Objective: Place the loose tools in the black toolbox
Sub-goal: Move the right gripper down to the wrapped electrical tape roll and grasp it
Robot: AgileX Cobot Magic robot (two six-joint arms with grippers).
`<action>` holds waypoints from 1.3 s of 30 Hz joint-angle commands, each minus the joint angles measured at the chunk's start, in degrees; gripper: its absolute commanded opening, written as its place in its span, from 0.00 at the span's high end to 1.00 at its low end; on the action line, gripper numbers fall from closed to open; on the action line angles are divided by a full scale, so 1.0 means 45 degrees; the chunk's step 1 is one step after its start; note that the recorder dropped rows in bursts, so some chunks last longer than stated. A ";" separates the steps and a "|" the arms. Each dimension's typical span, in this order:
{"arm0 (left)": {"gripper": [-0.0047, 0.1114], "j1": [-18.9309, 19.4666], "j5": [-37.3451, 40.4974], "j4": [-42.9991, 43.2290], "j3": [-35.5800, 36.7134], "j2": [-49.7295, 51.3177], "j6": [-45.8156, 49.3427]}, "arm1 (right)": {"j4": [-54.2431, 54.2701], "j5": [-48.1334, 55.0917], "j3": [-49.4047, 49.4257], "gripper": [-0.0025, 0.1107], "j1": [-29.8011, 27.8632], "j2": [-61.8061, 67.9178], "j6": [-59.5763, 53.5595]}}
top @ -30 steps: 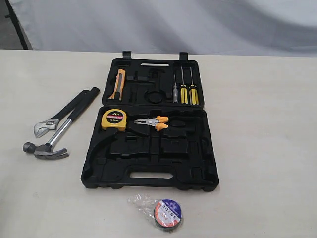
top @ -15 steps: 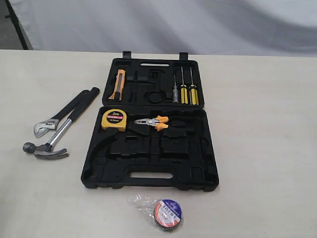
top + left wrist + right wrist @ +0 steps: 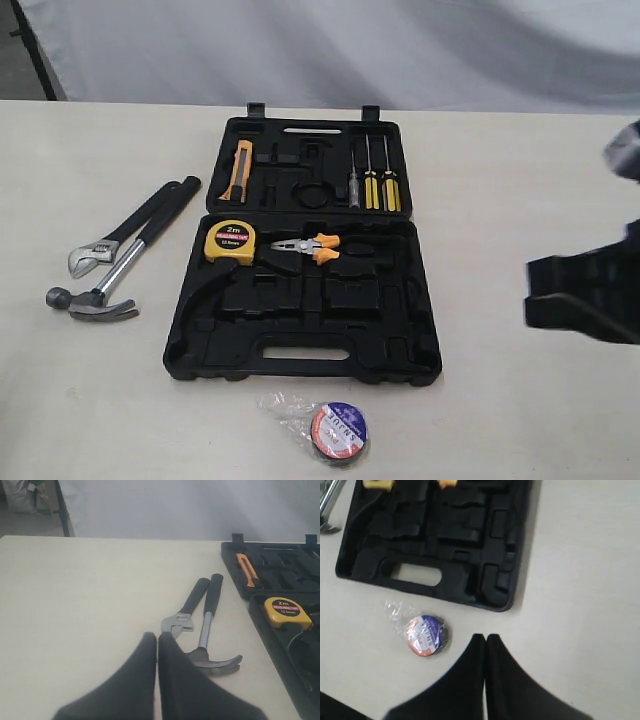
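Black tape roll [image 3: 426, 635], blue-red label, clear film attached: lay on the table in front of the open black toolbox [image 3: 300, 372], near the right gripper [image 3: 485, 638] but apart from it.
Right gripper: fingers pressed together, empty, held over bare tabletop off the case's corner.
Claw hammer [image 3: 206, 625] and adjustable wrench [image 3: 186, 611]: lay side by side left of the case, just ahead of the left gripper [image 3: 157, 636], which was likewise closed and empty.
Right arm [image 3: 588, 290]: blurred at the exterior view's right edge.

One hammer [image 3: 125, 262], one wrench [image 3: 130, 222], one toolbox [image 3: 300, 312]
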 commanded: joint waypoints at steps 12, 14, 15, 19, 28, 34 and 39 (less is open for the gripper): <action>0.95 0.0042 -0.0216 -0.0173 0.0119 -0.0101 -0.0131 | -0.5889 -0.1920 -0.2960 0.98 0.9788 0.7190 0.7042; 0.95 0.0042 -0.0216 -0.0173 0.0119 -0.0101 -0.0131 | -0.5935 -0.1889 -0.3432 0.89 0.9897 0.7870 0.7318; 0.95 0.0042 -0.0216 -0.0173 0.0119 -0.0101 -0.0131 | -0.5935 -0.1863 -0.3586 0.83 0.9897 0.8115 0.7318; 0.95 0.0042 -0.0216 -0.0173 0.0119 -0.0101 -0.0131 | -0.5935 -0.1897 -0.3830 0.46 0.9897 0.8519 0.8010; 0.95 0.0042 -0.0216 -0.0173 0.0119 -0.0101 -0.0131 | -0.7029 -0.2232 -0.3329 0.33 0.9897 0.8787 1.0543; 0.95 0.0042 -0.0216 -0.0173 0.0119 -0.0101 -0.0131 | -0.7029 -0.2595 -0.3305 0.33 0.9897 0.9212 1.0600; 0.95 0.0042 -0.0216 -0.0173 0.0119 -0.0101 -0.0131 | -0.7029 -0.3098 -0.3305 0.33 0.9897 0.9607 1.0652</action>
